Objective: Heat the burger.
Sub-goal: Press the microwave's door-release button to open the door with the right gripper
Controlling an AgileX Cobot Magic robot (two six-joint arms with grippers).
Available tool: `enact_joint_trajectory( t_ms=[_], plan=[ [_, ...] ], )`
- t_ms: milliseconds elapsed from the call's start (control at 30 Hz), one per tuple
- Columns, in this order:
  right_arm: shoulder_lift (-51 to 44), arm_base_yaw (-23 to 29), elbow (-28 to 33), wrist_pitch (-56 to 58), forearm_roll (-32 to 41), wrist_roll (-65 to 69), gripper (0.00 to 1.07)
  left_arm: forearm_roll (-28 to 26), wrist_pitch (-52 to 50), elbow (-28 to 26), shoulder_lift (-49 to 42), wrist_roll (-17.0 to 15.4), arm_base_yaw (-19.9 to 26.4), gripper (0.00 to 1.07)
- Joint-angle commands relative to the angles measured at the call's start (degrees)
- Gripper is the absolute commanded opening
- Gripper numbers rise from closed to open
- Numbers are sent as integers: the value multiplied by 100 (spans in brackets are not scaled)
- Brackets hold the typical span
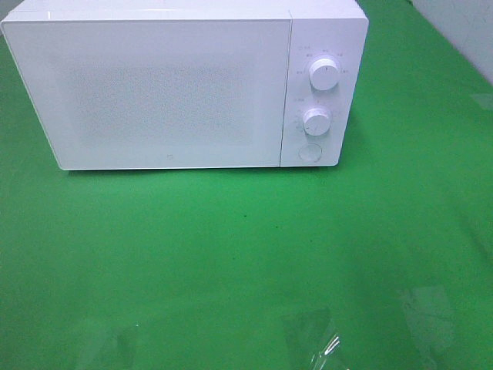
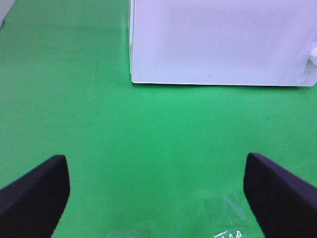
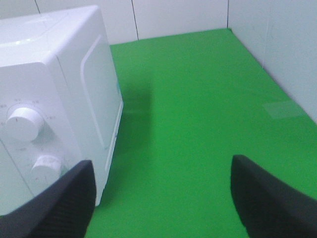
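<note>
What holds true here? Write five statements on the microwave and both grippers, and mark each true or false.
1. The boxy white microwave oven has its door shut. True.
2. Its panel carries three round white knobs. False: there are two, an upper knob and a lower knob, above a round button.
3. The left gripper grips something. False: it is open and empty.
4. The right gripper is open. True.
5. The oven stands on a green cloth. True.
</note>
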Motion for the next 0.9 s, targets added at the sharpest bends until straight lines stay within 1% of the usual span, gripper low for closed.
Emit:
enact_joint_trajectory(
  t_ms=[33,67,100,267,333,367,400,433,467,500,533,567,600,633,667,700,733,767,800,833,867,900],
  plan=[
    [464,-29,218,-1306,0,0,70,-34,-46,17,-23,-23,17,87],
    [464,-29,218,-1306,0,0,70,-34,-46,17,-23,-23,17,87],
    [745,-11,315,-1673,109,0,70,-34,-46,17,-23,-23,17,87],
    [1209,0,407,-2000,269,0,70,-34,-46,17,-23,-23,17,87],
    [1765,413,441,-2492,854,-367,70,-34,-46,17,-23,-23,17,87],
    [1765,413,441,-2492,854,-367,70,-34,-46,17,-23,-23,17,87],
    [2034,739,441,-2710,1140,-728,70,-34,-46,17,-23,-23,17,87],
    [2034,739,441,-2710,1140,-728,70,-34,-46,17,-23,-23,17,87],
    [2349,1134,441,-3054,1536,-1054,70,-34,-46,17,-23,-23,17,87],
    [2349,1134,441,-3054,1536,-1054,70,-34,-46,17,-23,-23,17,87],
    [2641,1558,441,-3449,1931,-1215,70,-34,-46,17,-23,-23,17,87],
    [2641,1558,441,-3449,1931,-1215,70,-34,-46,17,-23,-23,17,87],
    [2756,1730,441,-3655,2074,-1261,70,-34,-46,17,-23,-23,17,87],
    [3002,2103,435,-3971,2401,-1318,70,-34,-46,17,-23,-23,17,87],
    [3002,2103,435,-3971,2401,-1318,70,-34,-46,17,-23,-23,17,87],
    [3266,2498,435,-4263,2716,-1352,70,-34,-46,17,-23,-23,17,87],
    [3266,2498,435,-4263,2716,-1352,70,-34,-46,17,-23,-23,17,87],
    [3478,2836,435,-4509,2962,-1375,70,-34,-46,17,-23,-23,17,87],
    [3478,2836,435,-4509,2962,-1375,70,-34,-46,17,-23,-23,17,87],
    [3696,3191,407,-4664,3249,-1375,70,-34,-46,17,-23,-23,17,87],
    [3793,3363,355,-4698,3375,-1381,70,-34,-46,17,-23,-23,17,87],
    [3793,3363,355,-4698,3375,-1381,70,-34,-46,17,-23,-23,17,87]
  ],
)
